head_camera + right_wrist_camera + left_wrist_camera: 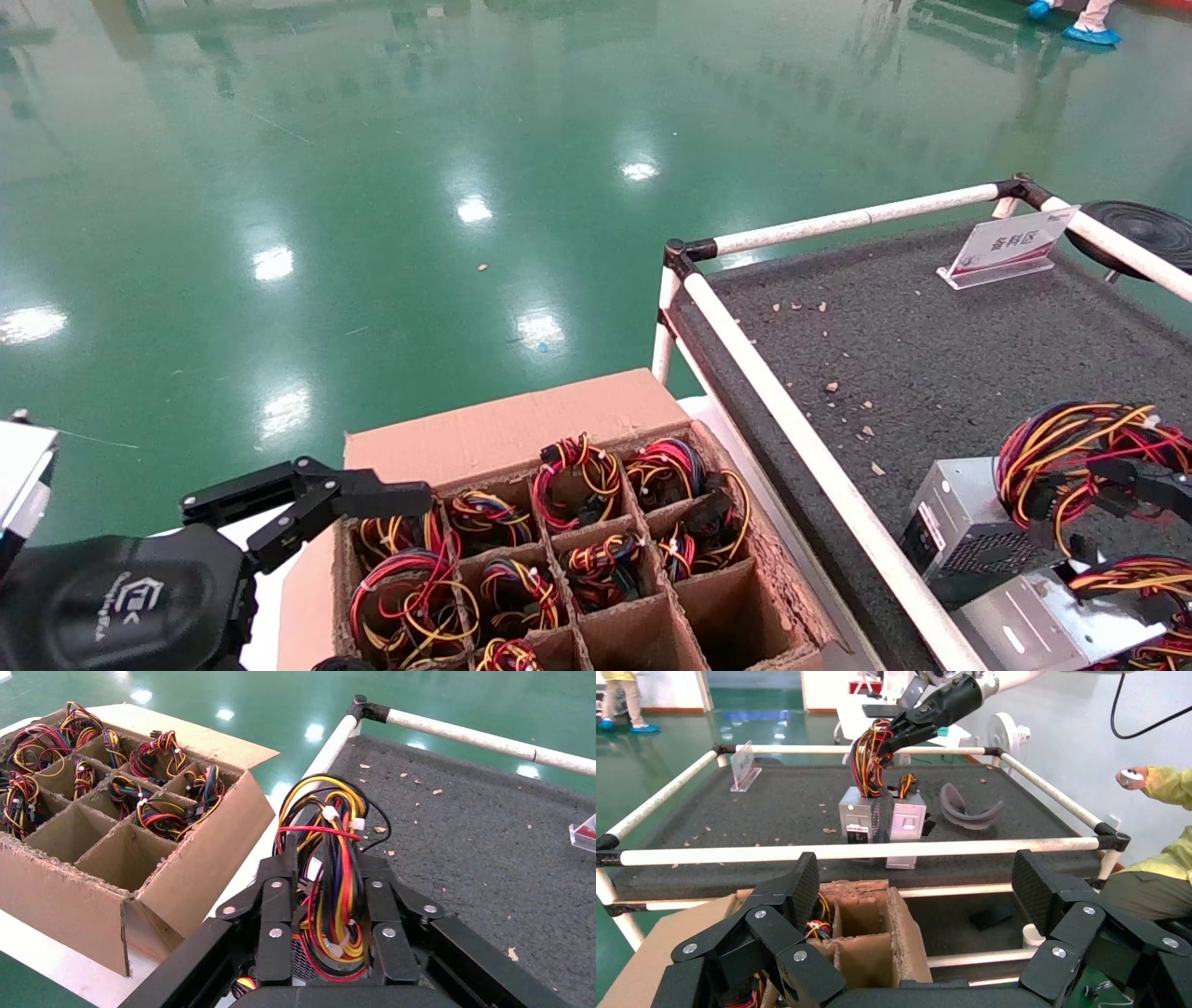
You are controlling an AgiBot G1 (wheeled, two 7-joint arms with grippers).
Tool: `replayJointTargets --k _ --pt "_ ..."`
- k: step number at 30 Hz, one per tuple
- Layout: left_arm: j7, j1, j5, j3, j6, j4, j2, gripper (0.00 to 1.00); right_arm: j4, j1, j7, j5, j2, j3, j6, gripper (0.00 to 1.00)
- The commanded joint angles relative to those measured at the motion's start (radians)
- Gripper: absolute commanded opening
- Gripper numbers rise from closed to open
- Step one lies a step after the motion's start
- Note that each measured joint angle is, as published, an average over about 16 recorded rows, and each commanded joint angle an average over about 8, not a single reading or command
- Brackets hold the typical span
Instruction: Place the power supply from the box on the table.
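The brown box [521, 429] stands beside the table [931, 354], with wire-topped power supplies [582, 480] in several of its cells. On the table's dark top a grey power supply [959, 531] stands upright, and my right gripper [1108, 475] is shut on its coloured cable bundle [330, 846]. The right wrist view shows the wires pinched in that gripper [323, 874]. A second power supply [1052, 629] lies beside the first. Over the box's near left corner, my left gripper [307, 494] hangs open and holds nothing [919, 881].
A white tube rail [810, 447] runs between box and table. A clear sign holder [1006, 247] and a black disc [1145, 228] are at the table's far corner. A dark curved piece [968, 808] lies past the supplies. A person in yellow [1165, 790] stands beyond the table.
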Motion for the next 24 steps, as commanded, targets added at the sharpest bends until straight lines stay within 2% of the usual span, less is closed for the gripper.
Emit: replayJointTargets --k 1,11,24 --pt "0.0 0.0 0.0 0.0 0.0 0.0 0.0 1.0 0.001 0.0 0.0 0.0 0.0 0.001 0.0 1.0" --pt "0.0 0.0 0.0 0.0 0.0 0.0 0.0 1.0 0.015 0.004 -0.001 -0.001 0.0 0.003 0.013 1.0" --pt "0.0 0.0 0.0 0.0 0.0 0.0 0.0 1.0 0.102 0.058 0.008 -0.024 0.001 0.007 0.069 1.0"
